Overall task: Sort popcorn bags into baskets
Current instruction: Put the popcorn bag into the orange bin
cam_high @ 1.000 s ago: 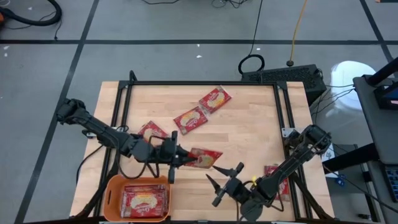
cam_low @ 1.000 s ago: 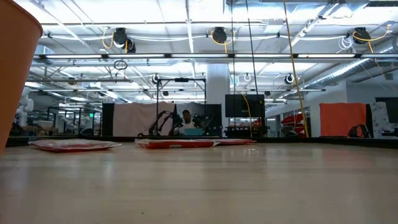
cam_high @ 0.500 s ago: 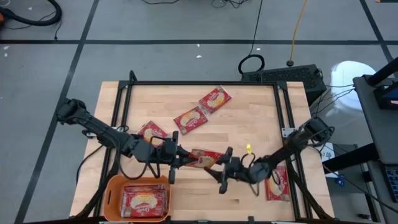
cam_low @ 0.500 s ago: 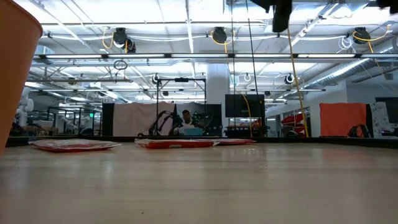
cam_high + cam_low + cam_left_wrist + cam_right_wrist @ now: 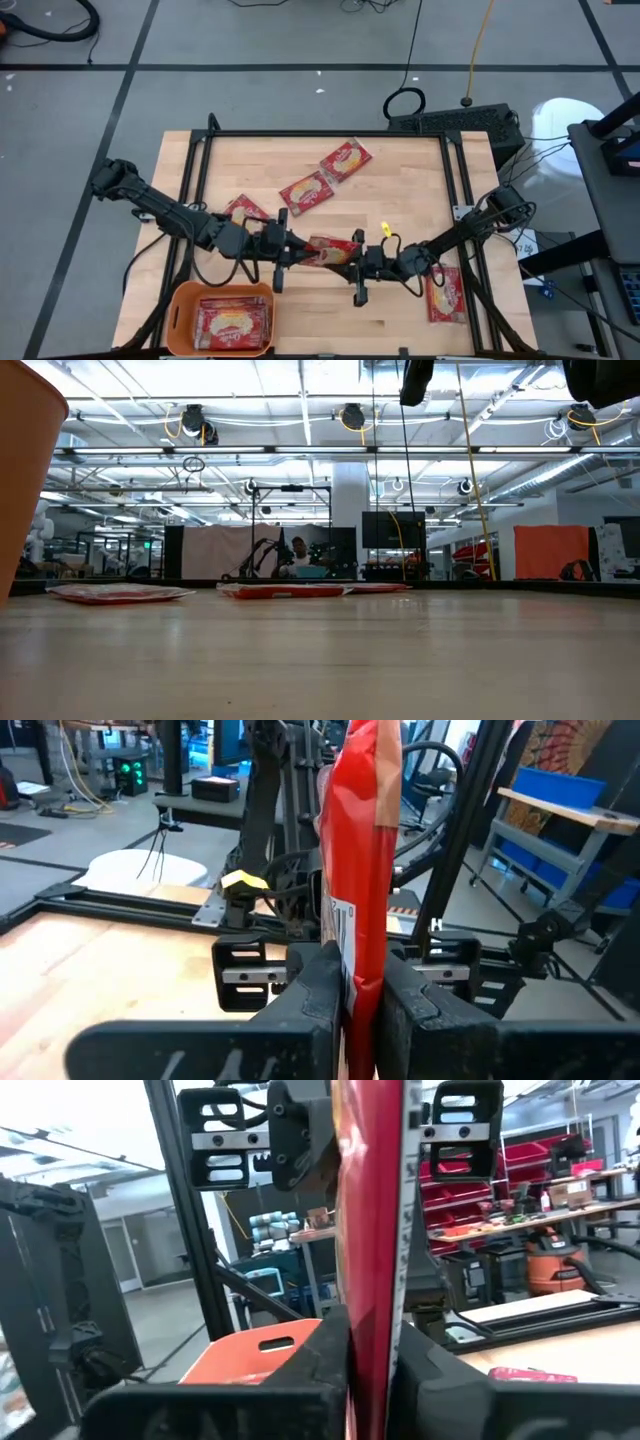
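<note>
Right at the near edge of the worktop [image 5: 410,180] sits the orange basket [image 5: 180,305], low-walled, with popcorn bags lying flat inside it [image 5: 233,321]. Over on the near right side another red bag [image 5: 443,295] lies flat beside the frame rail.

Just past the basket, toward the middle of the worktop, both arms meet over a single bag [image 5: 332,250]. The left tool [image 5: 284,249] reaches in from the left and pinches one end of it; in its own wrist view the two dark fingers [image 5: 318,988] are pressed against the packet [image 5: 362,870], which stands on edge between them. The right tool [image 5: 357,262] comes in from the right and has its fingers closed on the other end of the same packet; its wrist view shows the red bag [image 5: 368,1230] edge-on, squeezed between its fingers [image 5: 322,1350], with the basket [image 5: 258,1352] beyond. So the bag is held up off the wood, gripped from both sides at once.

Farther back, a bag [image 5: 243,211] lies flat near the left arm, then one [image 5: 306,192] at mid-worktop, and beyond that another [image 5: 345,160] near the far rail. From table height, flat red packets [image 5: 118,593] show along the far edge, with the workshop behind them.
</note>
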Controlling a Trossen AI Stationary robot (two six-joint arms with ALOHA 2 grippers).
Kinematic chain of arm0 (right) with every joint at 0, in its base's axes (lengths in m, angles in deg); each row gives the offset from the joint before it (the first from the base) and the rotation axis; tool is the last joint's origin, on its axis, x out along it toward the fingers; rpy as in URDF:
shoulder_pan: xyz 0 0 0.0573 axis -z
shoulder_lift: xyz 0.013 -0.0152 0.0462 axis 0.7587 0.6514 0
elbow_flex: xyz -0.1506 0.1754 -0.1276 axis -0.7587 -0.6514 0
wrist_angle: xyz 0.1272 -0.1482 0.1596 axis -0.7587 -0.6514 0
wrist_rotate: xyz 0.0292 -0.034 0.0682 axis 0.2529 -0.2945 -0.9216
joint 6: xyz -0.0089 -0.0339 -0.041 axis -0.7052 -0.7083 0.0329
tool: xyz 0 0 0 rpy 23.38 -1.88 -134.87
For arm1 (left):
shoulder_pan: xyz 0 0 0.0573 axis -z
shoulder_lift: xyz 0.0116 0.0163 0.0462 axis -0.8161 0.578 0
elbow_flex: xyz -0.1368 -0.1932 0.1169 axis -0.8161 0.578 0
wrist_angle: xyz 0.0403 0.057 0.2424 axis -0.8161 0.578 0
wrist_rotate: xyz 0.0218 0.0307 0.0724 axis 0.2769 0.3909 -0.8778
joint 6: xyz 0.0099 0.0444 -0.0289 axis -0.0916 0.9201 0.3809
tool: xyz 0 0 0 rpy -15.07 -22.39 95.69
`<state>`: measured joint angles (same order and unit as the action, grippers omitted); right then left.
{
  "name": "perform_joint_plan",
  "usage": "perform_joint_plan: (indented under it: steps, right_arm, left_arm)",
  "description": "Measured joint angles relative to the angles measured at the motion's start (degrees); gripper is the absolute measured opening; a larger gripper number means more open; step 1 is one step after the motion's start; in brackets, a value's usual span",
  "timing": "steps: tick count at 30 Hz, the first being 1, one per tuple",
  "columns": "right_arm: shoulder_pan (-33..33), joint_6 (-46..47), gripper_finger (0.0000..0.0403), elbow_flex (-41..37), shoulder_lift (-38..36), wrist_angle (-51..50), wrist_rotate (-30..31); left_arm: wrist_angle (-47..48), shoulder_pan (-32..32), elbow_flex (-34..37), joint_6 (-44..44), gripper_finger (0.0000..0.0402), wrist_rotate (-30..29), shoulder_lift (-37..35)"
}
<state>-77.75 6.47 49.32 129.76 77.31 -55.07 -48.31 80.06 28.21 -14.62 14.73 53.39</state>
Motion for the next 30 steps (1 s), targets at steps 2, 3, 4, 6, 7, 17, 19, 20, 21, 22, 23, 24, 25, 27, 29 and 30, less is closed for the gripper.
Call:
perform_joint_plan:
  steps: [2,3,4,6,7,17,19,20,21,22,23,24,25,27,29,30]
  right_arm:
    - [0.0,-0.5,0.0011,0.0,0.0,-0.1,0.0]
    - [0.0,-0.3,0.0015,0.0,0.0,-0.1,0.0]
    - [0.0,-0.1,0.002,0.0,0.0,-0.2,-0.1]
    - [0.0,0.5,0.003,0.0,0.0,-0.2,-0.1]
    - [-0.1,0.8,0.0033,0.0,0.0,-0.2,-0.1]
    - [0.1,9.4,0.0008,0.0,0.0,-1.6,-5.9]
    - [0.4,11.7,0.001,0.0,0.0,-1.6,-8.5]
    - [0.6,13.0,0.0012,0.0,0.0,-1.7,-9.6]
    - [1.0,14.2,0.0014,0.0,0.0,-1.7,-10.5]
    - [1.4,15.5,0.0015,0.0,0.0,-1.8,-11.2]
    - [1.9,16.9,0.0015,0.0,0.0,-2.3,-12.0]
    - [2.3,18.3,0.0015,0.1,-0.1,-3.1,-12.5]
    - [2.7,19.9,0.0015,0.1,-0.1,-3.8,-12.7]
    - [3.8,23.3,0.0014,0.1,0.0,-5.4,-14.9]
    - [5.0,27.4,0.0013,0.1,0.0,-7.3,-18.3]
    - [5.6,29.5,0.0013,0.1,0.0,-8.1,-20.1]
  left_arm:
    - [0.4,0.0,0.0,1.1,0.0039,0.1,0.0]
    - [0.6,0.0,0.0,1.7,0.0046,0.1,0.0]
    - [1.1,0.0,0.0,2.2,0.0056,0.1,0.0]
    - [2.3,0.1,0.0,3.6,0.0088,0.1,-0.1]
    - [3.3,0.4,0.0,4.5,0.0107,0.0,-0.5]
    - [20.4,8.2,0.0,14.3,0.0305,-17.0,-10.0]
    - [22.7,11.1,0.0,17.1,0.0325,-19.6,-11.7]
    - [23.0,12.4,0.0,19.2,0.0331,-20.2,-12.1]
    - [23.0,13.6,0.0,21.8,0.0334,-20.6,-12.1]
    - [23.0,15.0,0.0,24.6,0.0335,-20.9,-12.1]
    - [23.1,16.5,0.0,27.9,0.0333,-21.4,-11.8]
    - [23.0,17.8,0.0,31.5,0.033,-22.1,-11.3]
    - [22.5,18.8,0.0,35.4,0.0324,-23.1,-10.5]
    - [21.6,20.1,0.0,43.9,0.031,-24.7,-8.1]
    - [20.8,20.9,0.0,51.9,0.0295,-27.5,-5.1]
    - [20.4,21.2,0.0,55.5,0.0289,-28.9,-3.7]
